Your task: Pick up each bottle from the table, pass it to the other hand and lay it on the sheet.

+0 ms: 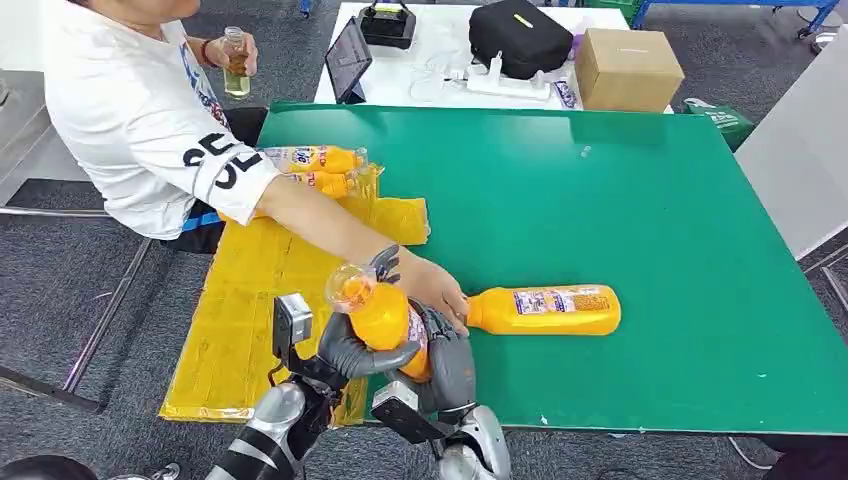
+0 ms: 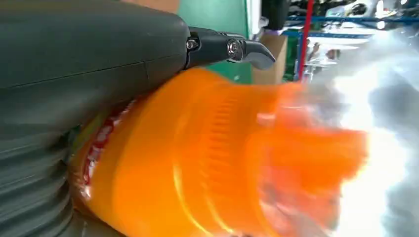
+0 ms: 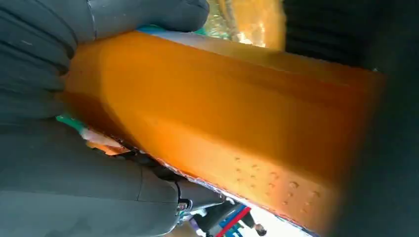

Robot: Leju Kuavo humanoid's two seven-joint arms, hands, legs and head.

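Orange bottle (image 1: 385, 318) upright | left hand (image 1: 352, 352) grips it | right hand (image 1: 448, 362) apparently grips too

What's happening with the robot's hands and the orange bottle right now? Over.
Left hand and right hand both grip the upright orange plastic bottle. Another orange bottle lies on the green table. Person's hand reaches in beside it.

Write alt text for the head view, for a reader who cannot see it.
Both robot hands, left hand and right hand, hold an orange bottle upright at the near edge of a green table. A person's hand rests on a second bottle lying on the table; two more bottles lie on a yellow sheet.
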